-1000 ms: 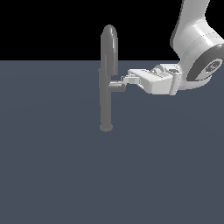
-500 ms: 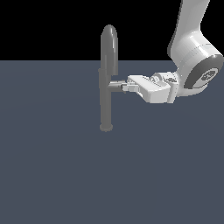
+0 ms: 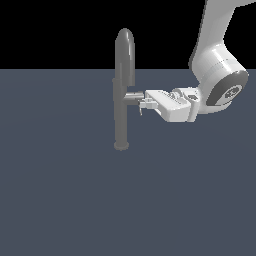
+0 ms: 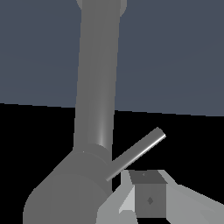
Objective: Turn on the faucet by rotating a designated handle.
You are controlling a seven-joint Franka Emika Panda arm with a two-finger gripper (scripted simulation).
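1. Upright on the dark floor [image 3: 60,200] stands the faucet [image 3: 122,95], a tall grey column with a rounded top and a small round base.
2. From the column a short stub, the handle [image 3: 132,97], points sideways to the exterior view's right, about halfway up.
3. At the end of the stub a thin pin [image 4: 136,153] sticks out; in the wrist view it runs slanted, away from the stub.
4. The gripper [image 3: 144,103] reaches in level from the exterior view's right, and its tip meets the end of the handle.
5. One finger [image 4: 146,197] shows in the wrist view, just beside the pin near where it joins the stub; whether they touch, I cannot tell.
6. How wide the jaws stand, and whether they hold the pin, I cannot tell, since only one finger is clearly seen.
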